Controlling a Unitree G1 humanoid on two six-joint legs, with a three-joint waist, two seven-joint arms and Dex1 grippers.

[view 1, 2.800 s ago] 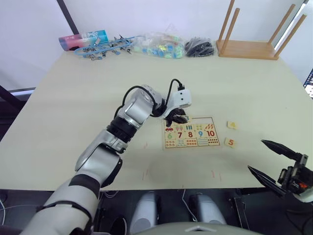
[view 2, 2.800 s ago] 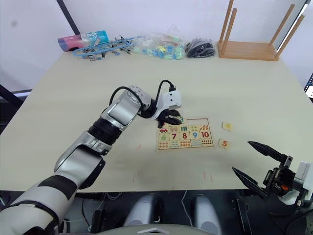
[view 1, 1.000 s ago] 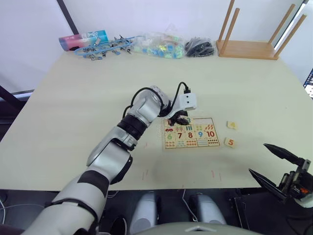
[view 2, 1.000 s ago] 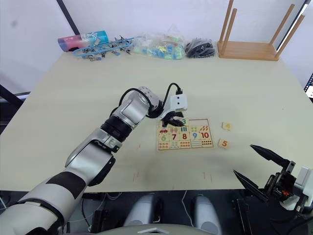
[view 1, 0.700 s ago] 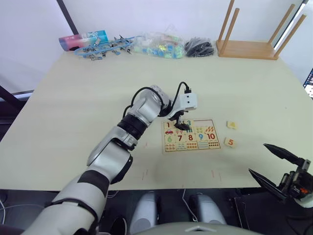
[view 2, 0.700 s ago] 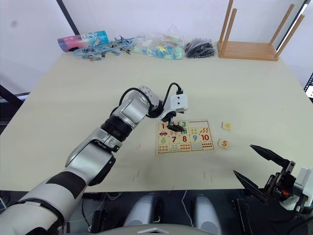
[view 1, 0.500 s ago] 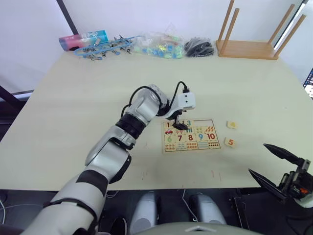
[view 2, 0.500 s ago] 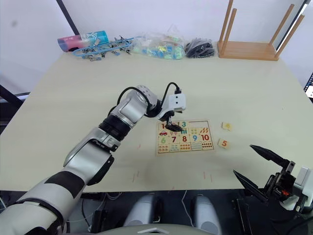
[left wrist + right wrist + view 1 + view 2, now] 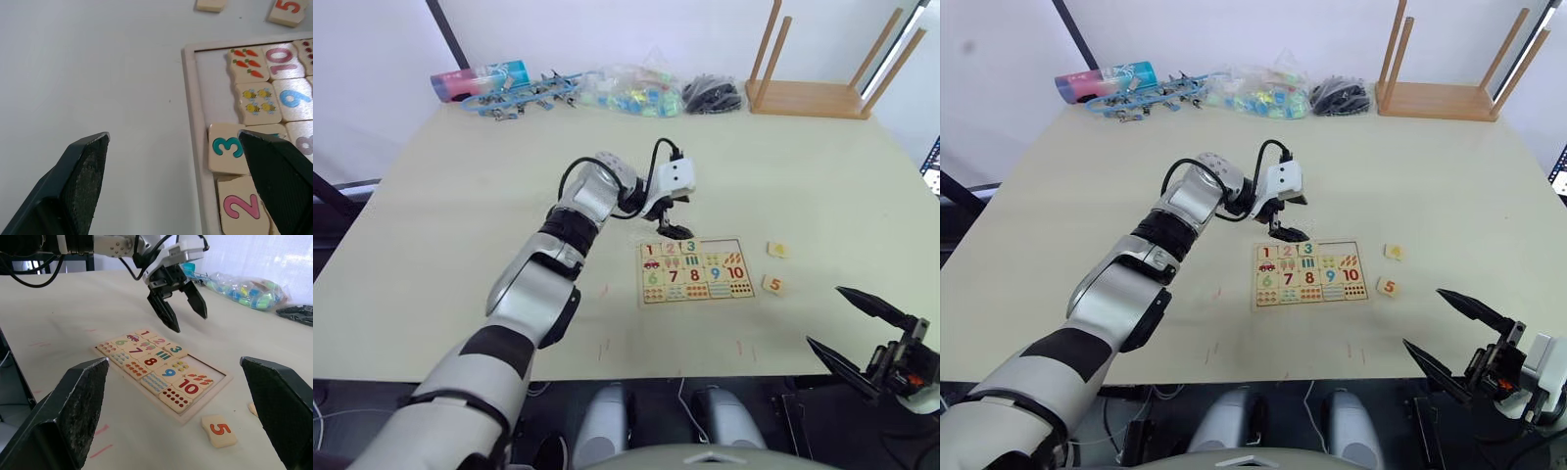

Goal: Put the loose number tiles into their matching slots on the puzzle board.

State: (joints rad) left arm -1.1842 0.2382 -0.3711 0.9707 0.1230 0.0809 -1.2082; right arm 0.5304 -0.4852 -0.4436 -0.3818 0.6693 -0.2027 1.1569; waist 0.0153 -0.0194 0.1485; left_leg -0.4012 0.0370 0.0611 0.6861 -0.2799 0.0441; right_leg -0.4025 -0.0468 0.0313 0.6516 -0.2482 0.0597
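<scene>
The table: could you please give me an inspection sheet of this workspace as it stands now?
Surface: pale table, a few small red marks near the front edge.
Job's things: puzzle board; tiles 1, 2 and 3 lie in its upper row; two slots empty; tile 5 and a yellow-marked tile loose to the board's right.
Clutter: along the far edge, tube, blue clips, bag of coloured pieces, black bundle, upturned stool.
Grippers: left gripper above the board's far edge, jaws open, empty; right gripper off the near right corner, jaws open.
Cables: black cable looping at the left wrist.
Surroundings: white wall, dark pole.
</scene>
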